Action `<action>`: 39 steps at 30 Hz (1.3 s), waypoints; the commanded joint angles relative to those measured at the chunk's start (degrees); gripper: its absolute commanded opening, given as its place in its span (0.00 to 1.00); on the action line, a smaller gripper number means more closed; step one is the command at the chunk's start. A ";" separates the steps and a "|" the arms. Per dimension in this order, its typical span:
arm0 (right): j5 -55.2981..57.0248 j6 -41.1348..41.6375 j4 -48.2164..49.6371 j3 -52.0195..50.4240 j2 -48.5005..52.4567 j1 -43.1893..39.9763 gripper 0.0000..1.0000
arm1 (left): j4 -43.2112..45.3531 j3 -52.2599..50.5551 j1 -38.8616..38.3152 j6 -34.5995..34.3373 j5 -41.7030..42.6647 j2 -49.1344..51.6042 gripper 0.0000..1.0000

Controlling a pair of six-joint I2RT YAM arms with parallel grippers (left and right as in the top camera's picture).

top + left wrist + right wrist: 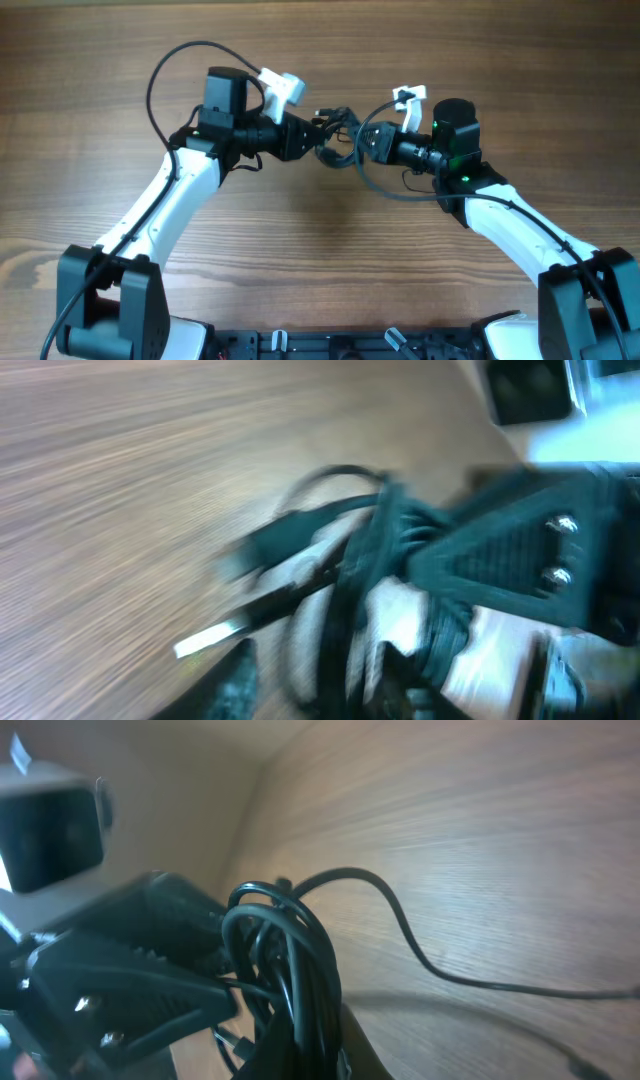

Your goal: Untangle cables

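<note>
The cables [338, 138] are a small knotted black bundle held above the wooden table between my two grippers. My left gripper [320, 135] comes in from the left and its fingers [320, 685] are opening around strands of the bundle [350, 575]; this view is blurred. A plug with a silver tip [210, 640] sticks out to the left. My right gripper [360, 142] comes in from the right and is shut on the bundle [295, 960]. One cord [420, 955] trails off over the table to the right, and a loop [385, 190] hangs below the right gripper.
The wooden table [300, 260] lies all round. Each arm's own thicker black cable arches above it, on the left [165, 70] and the right [500, 205]. The arm bases [110, 310] stand at the front corners.
</note>
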 commanded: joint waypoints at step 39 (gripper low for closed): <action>30.36 28.87 4.96 0.28 -0.68 11.26 0.12 | -6.34 0.37 0.28 -54.95 -3.39 -1.20 0.47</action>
